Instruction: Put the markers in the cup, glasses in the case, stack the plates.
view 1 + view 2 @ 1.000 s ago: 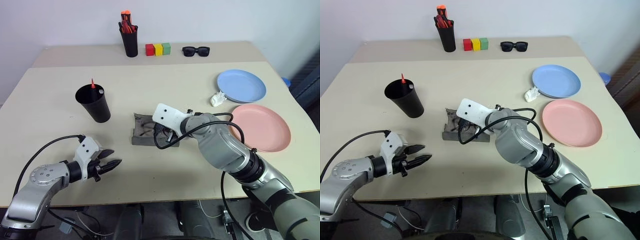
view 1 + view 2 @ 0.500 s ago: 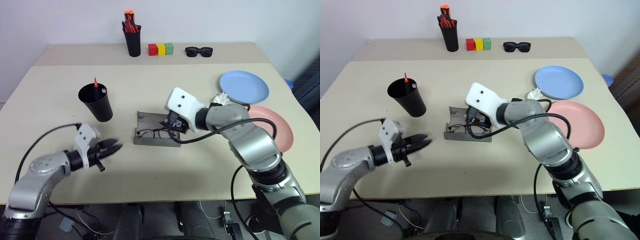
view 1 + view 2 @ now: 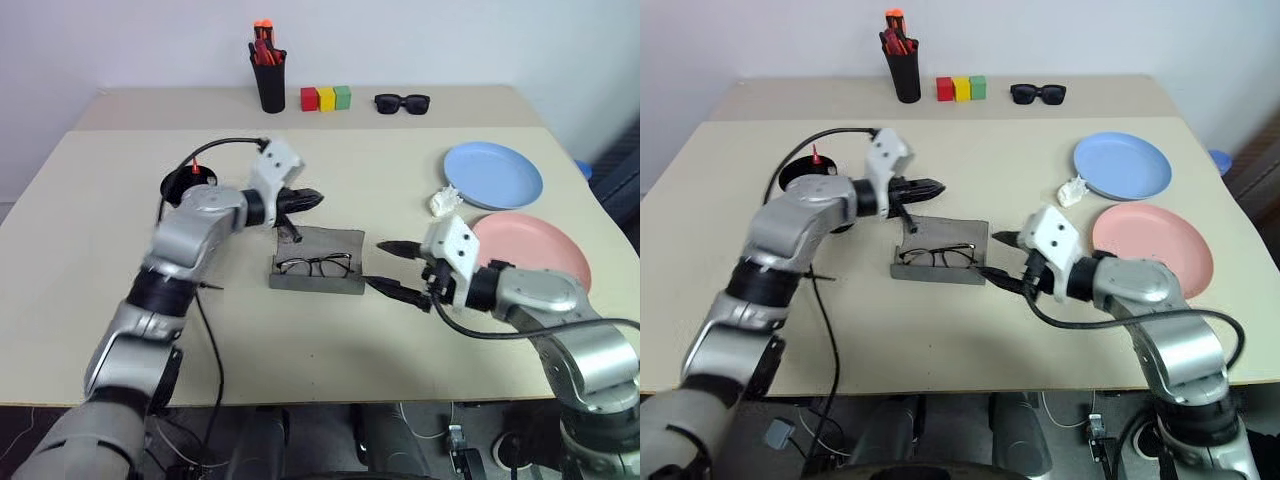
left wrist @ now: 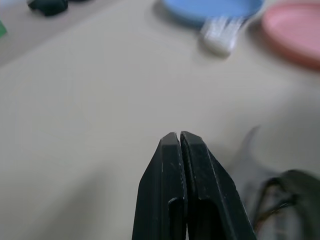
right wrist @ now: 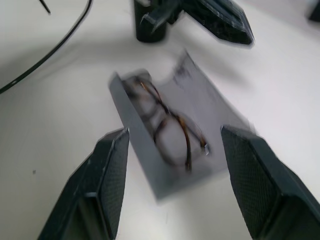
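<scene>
The grey case [image 3: 335, 243] lies open at mid-table with the brown glasses [image 3: 315, 265] lying inside it. My left gripper [image 3: 312, 199] is shut and empty, hovering just past the case's far left corner. My right gripper [image 3: 377, 265] stands open and empty beside the case's right end, pointing at it; the glasses [image 5: 170, 120] lie ahead of its fingers [image 5: 107, 185]. The black cup [image 3: 180, 186] sits behind my left arm with a red marker tip [image 3: 197, 168] poking out. The blue plate [image 3: 493, 175] and the pink plate [image 3: 535, 250] lie side by side at the right.
A crumpled white scrap [image 3: 441, 200] rests against the blue plate's near edge. Along the back stand a black holder of orange-red pens [image 3: 267, 85], three coloured blocks [image 3: 326, 98] and black sunglasses [image 3: 402, 102]. My left arm's cable [image 3: 800, 165] loops over the cup.
My left arm swung up and rightward from the table's front left to the case's far side, its fingers closing. My right gripper drew back off the case to the right and opened, leaving the glasses inside.
</scene>
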Motion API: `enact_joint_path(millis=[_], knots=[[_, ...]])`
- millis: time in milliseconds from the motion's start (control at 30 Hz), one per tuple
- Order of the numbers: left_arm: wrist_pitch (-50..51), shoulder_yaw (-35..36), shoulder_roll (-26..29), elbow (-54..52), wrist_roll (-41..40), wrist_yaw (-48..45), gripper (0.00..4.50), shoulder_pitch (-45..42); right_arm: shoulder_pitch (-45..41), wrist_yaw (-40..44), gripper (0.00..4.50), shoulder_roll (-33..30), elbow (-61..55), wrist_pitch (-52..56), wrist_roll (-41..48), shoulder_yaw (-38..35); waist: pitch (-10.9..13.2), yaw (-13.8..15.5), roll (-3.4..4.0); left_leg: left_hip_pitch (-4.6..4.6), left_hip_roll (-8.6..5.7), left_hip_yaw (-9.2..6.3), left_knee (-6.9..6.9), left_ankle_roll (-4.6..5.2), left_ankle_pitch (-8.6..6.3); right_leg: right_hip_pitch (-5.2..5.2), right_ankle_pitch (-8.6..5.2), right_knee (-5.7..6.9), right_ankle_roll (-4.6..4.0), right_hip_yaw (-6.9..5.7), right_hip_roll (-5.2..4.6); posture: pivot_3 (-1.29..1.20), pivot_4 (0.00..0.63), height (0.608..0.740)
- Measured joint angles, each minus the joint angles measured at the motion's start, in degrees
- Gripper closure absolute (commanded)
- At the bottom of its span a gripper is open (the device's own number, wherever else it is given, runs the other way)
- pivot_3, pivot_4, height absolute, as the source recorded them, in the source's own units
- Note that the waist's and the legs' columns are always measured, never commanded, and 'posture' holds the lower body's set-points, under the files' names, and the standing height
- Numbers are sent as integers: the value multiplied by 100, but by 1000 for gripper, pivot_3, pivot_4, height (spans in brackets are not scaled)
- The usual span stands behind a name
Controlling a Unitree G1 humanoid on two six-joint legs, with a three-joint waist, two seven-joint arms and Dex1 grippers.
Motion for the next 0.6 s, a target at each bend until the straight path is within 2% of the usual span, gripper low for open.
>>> enact_joint_path(millis=[167,267,433,600], knots=[[-541,-270,-242,1722,493,-526,4487,-498,411,-352,1543,2,-254,-14,117,-89,1,-32,-1,-2,0,-2,-2,0,0,-5,-1,3,2,-1,2,0,150,740],[-871,-355,-187,1953,669,-1065,4487,-530,417,-529,1543,39,-326,-36,169,-90,2,-49,-2,-9,0,-2,-1,0,0,-5,-1,1,2,-1,0,0,150,740],[-1246,-384,229,1539,766,-1979,4487,-296,323,-692,1543,46,-343,-54,335,-95,2,-97,-2,-9,0,-4,-3,0,0,-6,-1,3,2,0,0,0,150,740],[-1105,-287,644,196,474,-2707,4487,429,-2,-793,1543,49,-182,-146,492,-136,2,-114,-1,-4,1,-5,-1,0,0,-2,-2,4,1,0,-2,0,150,740]])
